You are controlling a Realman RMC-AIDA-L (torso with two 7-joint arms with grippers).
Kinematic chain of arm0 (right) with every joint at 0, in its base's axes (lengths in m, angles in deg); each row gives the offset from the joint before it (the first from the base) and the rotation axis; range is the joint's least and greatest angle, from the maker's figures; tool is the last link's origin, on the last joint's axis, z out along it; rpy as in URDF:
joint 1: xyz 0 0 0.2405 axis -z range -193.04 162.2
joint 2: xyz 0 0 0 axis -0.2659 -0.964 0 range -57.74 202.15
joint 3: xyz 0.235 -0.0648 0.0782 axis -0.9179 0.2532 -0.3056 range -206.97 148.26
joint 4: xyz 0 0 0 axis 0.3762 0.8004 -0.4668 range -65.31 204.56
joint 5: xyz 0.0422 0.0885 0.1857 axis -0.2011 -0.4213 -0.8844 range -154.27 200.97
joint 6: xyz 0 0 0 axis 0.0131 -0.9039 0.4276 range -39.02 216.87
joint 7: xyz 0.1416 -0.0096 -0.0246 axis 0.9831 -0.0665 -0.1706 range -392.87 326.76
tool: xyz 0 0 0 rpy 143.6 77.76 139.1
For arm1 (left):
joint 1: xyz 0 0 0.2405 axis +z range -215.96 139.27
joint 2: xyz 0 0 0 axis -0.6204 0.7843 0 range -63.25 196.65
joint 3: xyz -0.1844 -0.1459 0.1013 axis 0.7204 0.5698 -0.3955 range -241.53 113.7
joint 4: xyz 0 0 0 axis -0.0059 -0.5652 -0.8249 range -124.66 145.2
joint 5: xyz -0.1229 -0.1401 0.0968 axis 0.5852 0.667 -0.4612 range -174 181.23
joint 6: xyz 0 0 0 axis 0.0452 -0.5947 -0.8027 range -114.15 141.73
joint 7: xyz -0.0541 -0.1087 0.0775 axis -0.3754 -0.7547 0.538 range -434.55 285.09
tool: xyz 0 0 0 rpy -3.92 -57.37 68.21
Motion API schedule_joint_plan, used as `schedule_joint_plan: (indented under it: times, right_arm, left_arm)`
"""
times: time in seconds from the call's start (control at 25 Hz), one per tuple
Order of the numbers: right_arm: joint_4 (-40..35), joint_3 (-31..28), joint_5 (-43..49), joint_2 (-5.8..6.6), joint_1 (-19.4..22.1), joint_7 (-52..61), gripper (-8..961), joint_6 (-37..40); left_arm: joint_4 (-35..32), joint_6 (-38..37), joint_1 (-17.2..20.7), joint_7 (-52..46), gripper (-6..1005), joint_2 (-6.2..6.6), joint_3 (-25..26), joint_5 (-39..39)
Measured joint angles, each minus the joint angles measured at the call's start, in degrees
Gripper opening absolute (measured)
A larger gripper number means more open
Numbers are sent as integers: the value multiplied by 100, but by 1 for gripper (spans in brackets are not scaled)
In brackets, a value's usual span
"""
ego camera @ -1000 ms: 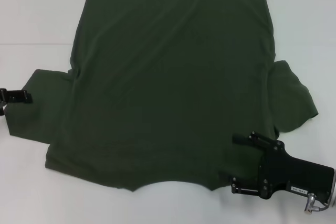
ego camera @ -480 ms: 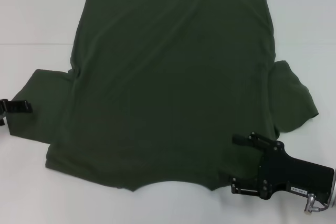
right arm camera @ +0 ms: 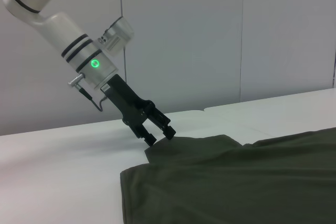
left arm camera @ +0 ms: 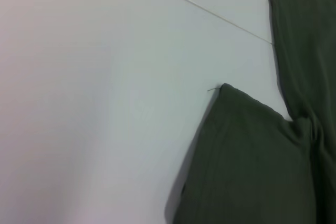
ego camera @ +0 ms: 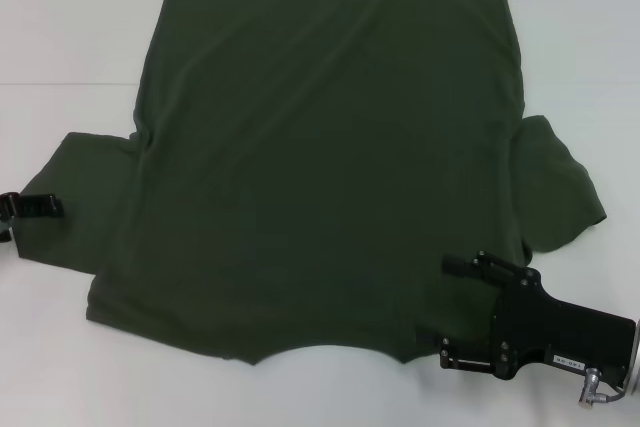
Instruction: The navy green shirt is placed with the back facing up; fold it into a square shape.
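A navy green shirt [ego camera: 330, 157] lies spread flat, plain back up, on a white table [ego camera: 60, 27], covering most of it. The hem is at the far edge of the head view; the neckline curve faces the robot; one short sleeve sticks out to each side.

The left gripper [ego camera: 35, 207] sits at the outer edge of the left sleeve. In the right wrist view its two black fingers [right arm camera: 169, 131] angle down with their tips apart at the sleeve's edge [right arm camera: 173, 145]; it is open, not pinching the cloth.

The right gripper [ego camera: 440, 302] rests at the near right shoulder corner, fingers wide apart, lying over the fabric edge.

The shirt looks soft, light and limp, so it will sag and crease rather than keep a line. Good places to take hold appear to be the sleeve edges and shoulder corners, pinching a single layer low against the table
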Motion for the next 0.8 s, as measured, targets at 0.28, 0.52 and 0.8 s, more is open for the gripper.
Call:
schedule_joint_plan:
  times: [0.28, 0.52, 0.8]
  right_arm:
    - [0, 0, 0, 0, 0, 0, 945, 0]
    - [0, 0, 0, 0, 0, 0, 944, -6]
    - [7, 0, 0, 0, 0, 0, 944, -9]
  left_arm:
    - [24, 72, 1, 44, 906, -19, -15, -1]
    - [44, 82, 19, 56, 904, -19, 6, 2]
    - [57, 93, 21, 61, 901, -32, -14, 7]
